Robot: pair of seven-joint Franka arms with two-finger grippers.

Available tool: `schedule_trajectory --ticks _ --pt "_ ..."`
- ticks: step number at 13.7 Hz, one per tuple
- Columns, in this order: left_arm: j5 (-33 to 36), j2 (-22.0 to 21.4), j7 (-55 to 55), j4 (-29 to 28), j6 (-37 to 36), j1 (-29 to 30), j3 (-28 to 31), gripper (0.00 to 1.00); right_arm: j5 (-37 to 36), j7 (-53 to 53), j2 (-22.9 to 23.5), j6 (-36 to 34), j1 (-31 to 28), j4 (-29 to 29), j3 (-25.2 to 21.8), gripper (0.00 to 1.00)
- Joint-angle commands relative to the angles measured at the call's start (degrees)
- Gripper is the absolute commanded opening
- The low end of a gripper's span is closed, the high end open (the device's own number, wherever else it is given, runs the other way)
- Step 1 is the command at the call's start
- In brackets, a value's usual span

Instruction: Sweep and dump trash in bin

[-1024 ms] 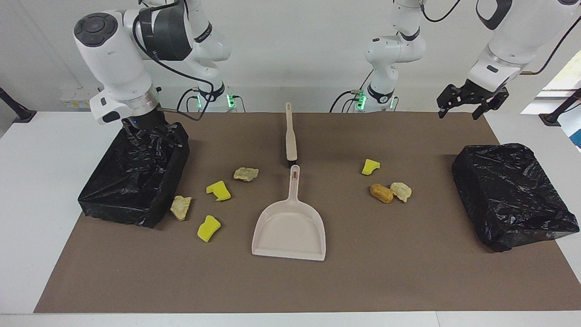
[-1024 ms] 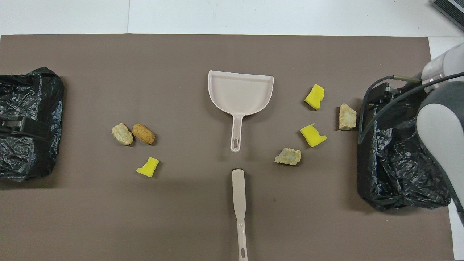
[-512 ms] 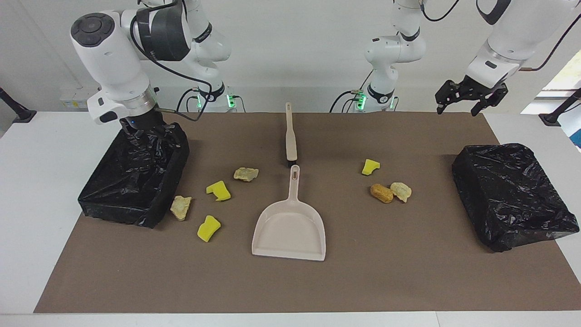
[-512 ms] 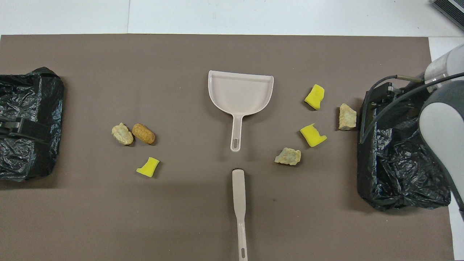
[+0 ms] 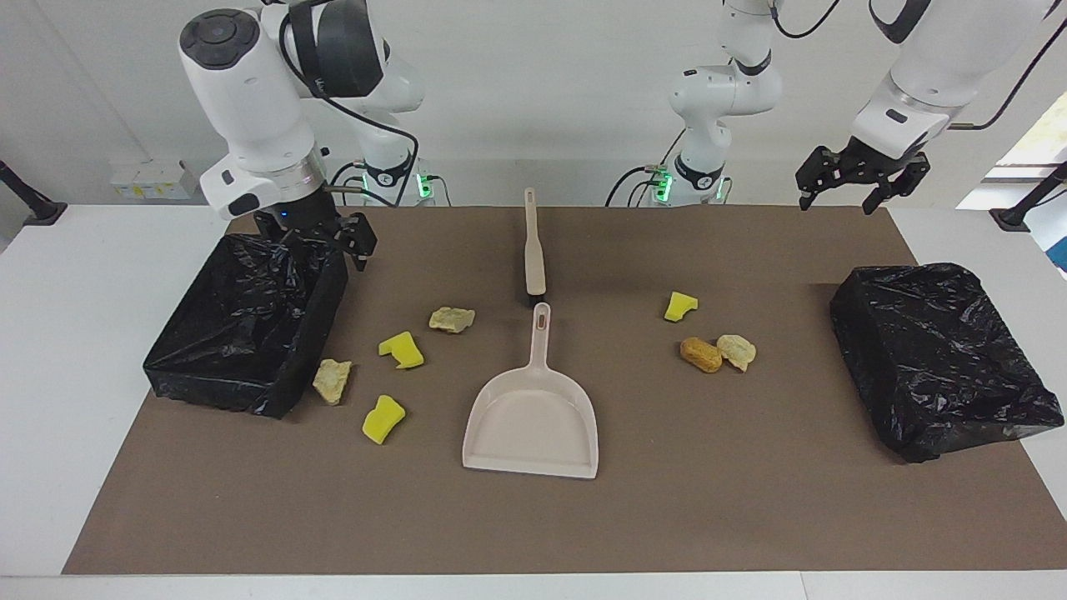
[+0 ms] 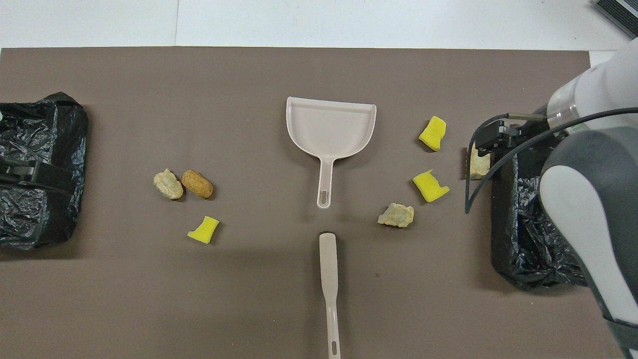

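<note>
Several pieces of trash lie on the brown mat. Toward the right arm's end are yellow foam chunks (image 5: 401, 350) (image 5: 383, 418) and beige lumps (image 5: 452, 319) (image 5: 333, 381). Toward the left arm's end are a yellow chunk (image 5: 681, 306), a brown lump (image 5: 701, 354) and a beige lump (image 5: 737, 351). A beige dustpan (image 5: 533, 417) lies mid-table, with the brush (image 5: 533, 250) nearer to the robots, bristle end toward the dustpan's handle. Black-bagged bins stand at each end (image 5: 242, 325) (image 5: 942, 358). My right gripper (image 5: 321, 240) hangs open over its bin's rim. My left gripper (image 5: 838, 198) is open, raised over its bin.
The mat (image 5: 750, 500) covers most of the white table (image 5: 75, 350). In the overhead view the right arm's cable and wrist (image 6: 498, 137) partly cover the beige lump (image 6: 477, 169) beside the bin (image 6: 528, 249).
My right gripper has shifted toward the table's middle. My left gripper has risen a little. The trash, dustpan and brush have not moved.
</note>
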Motion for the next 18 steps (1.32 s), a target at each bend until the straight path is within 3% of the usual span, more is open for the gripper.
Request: schedule_trajectory --ticks 1,8,13,18 --pt "0.35 -1.85 0.03 -2.56 1.58 -0.51 0.71 1.00 1.02 1.44 -1.45 0.26 -0.51 -1.41 1.94 1.00" --pt "-0.17 -1.94 -0.67 -5.72 3.86 -1.65 0.00 1.00 0.94 4.26 -1.45 0.00 -0.07 -0.97 2.74 1.00" --pt "-0.61 -4.66 -4.53 -15.90 11.93 -9.20 0.00 1.00 0.94 4.26 -1.54 0.08 0.02 -1.14 2.82 1.00" --pt "-2.37 -4.75 -9.53 -19.60 14.50 -17.63 0.00 1.00 1.02 4.26 -1.54 0.08 0.02 -1.23 3.09 1.00"
